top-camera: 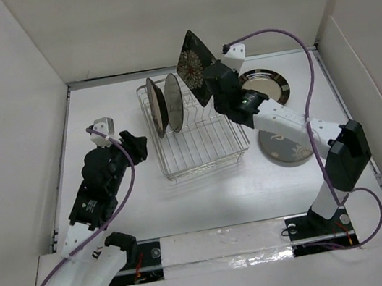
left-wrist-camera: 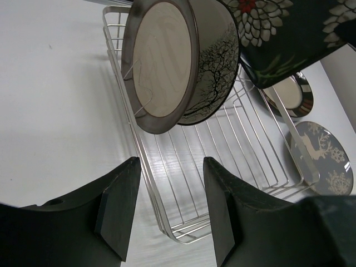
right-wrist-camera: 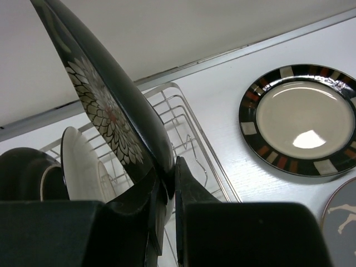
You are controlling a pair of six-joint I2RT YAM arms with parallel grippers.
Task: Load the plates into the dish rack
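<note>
Black square flower plate, on edge, is pinched in your right end effector; the silver wire dish rack lies below it, leftward.

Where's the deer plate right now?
In the top view the deer plate lies flat on the table, right of the rack, just nearer the arms' bases than the black-rimmed plate.
</note>
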